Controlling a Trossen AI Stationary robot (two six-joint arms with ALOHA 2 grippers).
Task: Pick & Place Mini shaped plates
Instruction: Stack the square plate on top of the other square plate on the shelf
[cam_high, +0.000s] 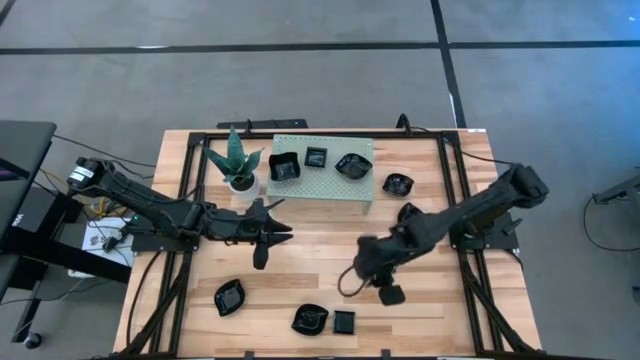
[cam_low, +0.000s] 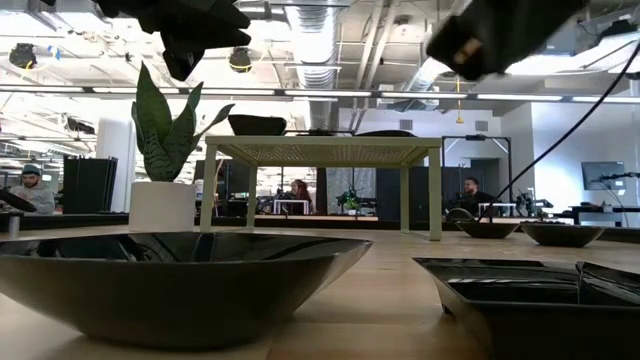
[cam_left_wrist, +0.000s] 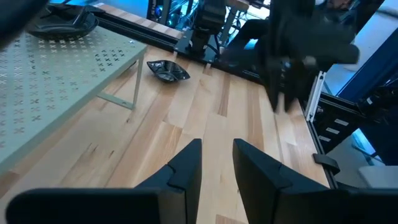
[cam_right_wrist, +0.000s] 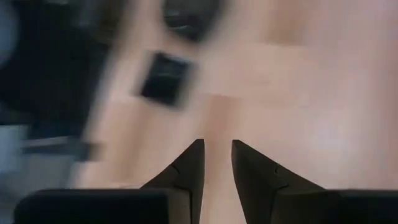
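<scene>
Several glossy black mini plates show in the high view. Three rest on the pale green stand (cam_high: 322, 185): a square one (cam_high: 284, 167), a smaller square one (cam_high: 316, 157) and a wavy one (cam_high: 352, 165). Two lie right of the stand (cam_high: 398, 184) (cam_high: 408, 212). Three lie near the near edge: a lobed one (cam_high: 229, 297), another lobed one (cam_high: 309, 319) and a square one (cam_high: 344, 322). My left gripper (cam_high: 284, 236) (cam_left_wrist: 217, 155) hovers open and empty in front of the stand. My right gripper (cam_high: 388, 294) (cam_right_wrist: 217, 155) hovers part open and empty, right of the near-edge square plate (cam_right_wrist: 163, 79).
A potted green plant (cam_high: 237, 165) stands at the stand's left end. Black rails (cam_high: 455, 190) run along the table's sides. Bare wood lies between the two grippers at the table's middle. In the low view a plate (cam_low: 170, 275) fills the foreground, and people sit in the room behind.
</scene>
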